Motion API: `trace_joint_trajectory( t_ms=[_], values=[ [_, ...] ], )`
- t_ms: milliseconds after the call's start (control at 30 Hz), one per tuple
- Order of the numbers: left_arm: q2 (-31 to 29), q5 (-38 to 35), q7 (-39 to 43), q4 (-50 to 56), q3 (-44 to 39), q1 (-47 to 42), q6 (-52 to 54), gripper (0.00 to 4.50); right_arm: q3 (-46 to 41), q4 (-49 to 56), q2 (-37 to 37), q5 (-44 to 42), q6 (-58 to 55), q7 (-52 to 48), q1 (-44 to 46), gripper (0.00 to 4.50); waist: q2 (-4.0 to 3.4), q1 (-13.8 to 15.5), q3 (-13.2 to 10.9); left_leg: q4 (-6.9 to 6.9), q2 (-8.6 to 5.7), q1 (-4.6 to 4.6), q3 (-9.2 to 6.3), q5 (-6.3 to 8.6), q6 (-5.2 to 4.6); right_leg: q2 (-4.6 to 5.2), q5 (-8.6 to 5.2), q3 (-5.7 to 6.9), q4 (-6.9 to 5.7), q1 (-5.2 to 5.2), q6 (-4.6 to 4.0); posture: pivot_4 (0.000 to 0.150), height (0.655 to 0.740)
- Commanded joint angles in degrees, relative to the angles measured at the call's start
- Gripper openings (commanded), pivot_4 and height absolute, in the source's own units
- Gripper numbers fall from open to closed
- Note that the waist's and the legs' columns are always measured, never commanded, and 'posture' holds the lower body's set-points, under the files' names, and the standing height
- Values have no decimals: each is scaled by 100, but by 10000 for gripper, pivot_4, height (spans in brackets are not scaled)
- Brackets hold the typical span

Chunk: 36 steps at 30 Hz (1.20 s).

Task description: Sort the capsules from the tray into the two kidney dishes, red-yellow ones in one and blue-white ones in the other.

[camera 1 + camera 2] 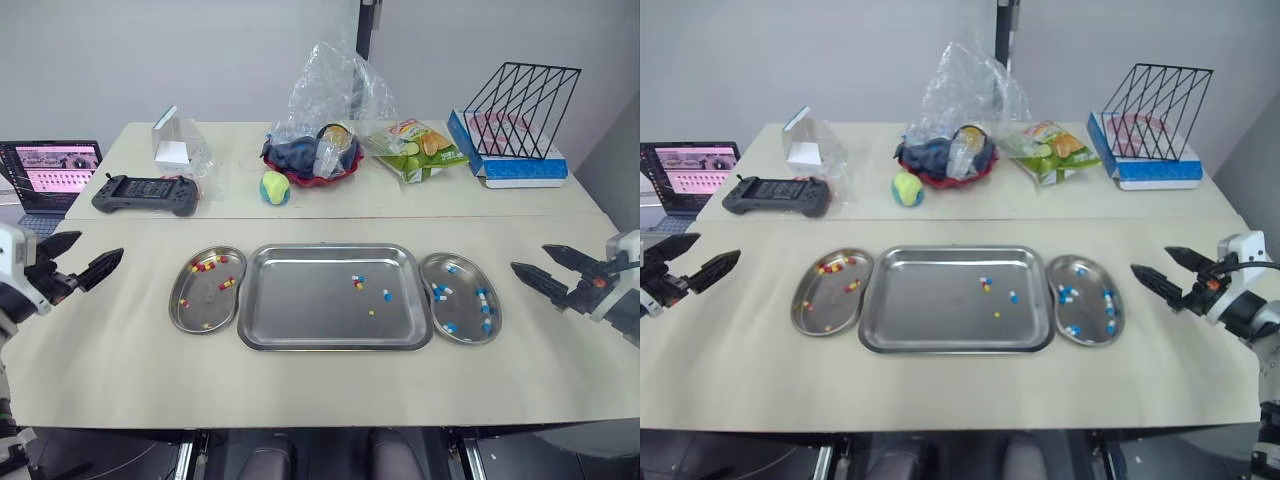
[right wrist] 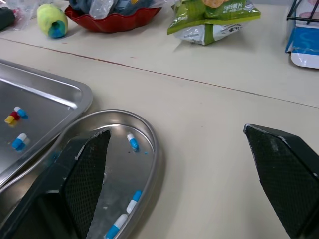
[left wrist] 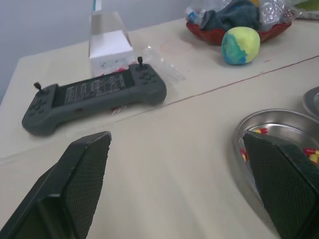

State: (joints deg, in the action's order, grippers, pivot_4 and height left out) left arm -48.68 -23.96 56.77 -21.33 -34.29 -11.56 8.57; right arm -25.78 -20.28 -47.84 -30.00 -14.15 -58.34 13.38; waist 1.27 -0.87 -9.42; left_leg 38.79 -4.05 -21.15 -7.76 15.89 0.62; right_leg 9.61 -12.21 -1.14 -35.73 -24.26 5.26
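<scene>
Surveying the table: the tray sits at centre, with the left kidney dish just beside it at 9 o'clock and the right kidney dish just beside it at 3 o'clock. The left dish holds red-yellow capsules and the right dish holds blue-white ones.

The sort is judged mostly done. A few capsules lie in the tray, all toward 3 o'clock of its centre:
- A red-yellow capsule touches a blue-white one.
- A lone blue-white capsule sits just beside them.
- A small yellow speck lies toward 6 o'clock (whether it is a whole capsule cannot be told).

The left gripper hovers well out at 9 o'clock, its fingers spread and holding nothing. The right gripper hovers at 3 o'clock beyond the blue-white dish, its fingers likewise apart and empty. The right gripper is the nearer to the stragglers.

Hazards noted:
- The touching pair is the chief risk. The broad fingers could close on both colours at once and put one in the wrong dish.
- Smooth capsules on polished steel are likely to skid or roll out of a pinch.
- The right arm must reach across its own dish. A low approach could clip that rim or the tray's raised edge and scatter sorted capsules.
- The clutter at 12 o'clock lies well clear.
</scene>
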Motion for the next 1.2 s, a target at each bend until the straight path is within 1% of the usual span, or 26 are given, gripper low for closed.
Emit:
trace_joint_trajectory(
  t_ms=[33, 400, 600, 833, 967, 1100, 1200],
  values=[
    [12, -205, -27, 40, -226, 48, -234, 44328, -214, -73, -39, 2, 275, 40, 111, 45000, 0, 8, 0, 0, -1, 1, 0, 0, 0, 0, 0, 0, 0, 1, 0, 1500, 7400],
    [133, -291, -164, -276, -93, -144, -327, 44328, -167, -36, -59, -12, 298, 121, 109, 45000, -1, -24, 0, -1, 1, 1, 0, 0, 0, -1, 0, 0, -2, 0, 0, 1500, 7400],
    [180, -340, -96, -251, 1, -196, -330, 44328, -132, 104, -70, -29, 225, 147, 131, 45000, -1, -17, 0, 0, 0, 1, 0, 0, 0, -1, 0, 0, -2, 0, 0, 1500, 7400],
    [173, -608, 223, 136, 124, -93, -50, 44328, -9, 583, 27, -113, -7, 188, 126, 45000, -1, -30, 0, -1, 2, 1, 0, 0, 0, -2, 0, 0, -3, -1, 0, 1500, 7400],
    [150, -861, 335, 559, 142, -28, 306, 44328, 265, 1290, 148, -151, -349, 270, 102, 45000, -1, -31, 0, 0, 2, 1, -1, 0, 0, -2, 0, 0, -4, -1, 0, 1500, 7400],
    [24, -1086, 644, 1281, 378, 171, 836, 44328, 338, 1651, 113, -251, -618, 190, 117, 45000, -1, -11, 0, 0, 1, -1, -1, 0, 0, -2, 0, -1, -5, -1, 0, 1500, 7400],
    [-17, -1228, 687, 1598, 491, 134, 1158, 44328, 359, 1871, 51, -285, -778, 80, 72, 45000, -1, 9, 0, 1, 0, -1, -1, 1, 0, -1, 0, -1, -3, 0, 0, 1500, 7400]
  ],
)
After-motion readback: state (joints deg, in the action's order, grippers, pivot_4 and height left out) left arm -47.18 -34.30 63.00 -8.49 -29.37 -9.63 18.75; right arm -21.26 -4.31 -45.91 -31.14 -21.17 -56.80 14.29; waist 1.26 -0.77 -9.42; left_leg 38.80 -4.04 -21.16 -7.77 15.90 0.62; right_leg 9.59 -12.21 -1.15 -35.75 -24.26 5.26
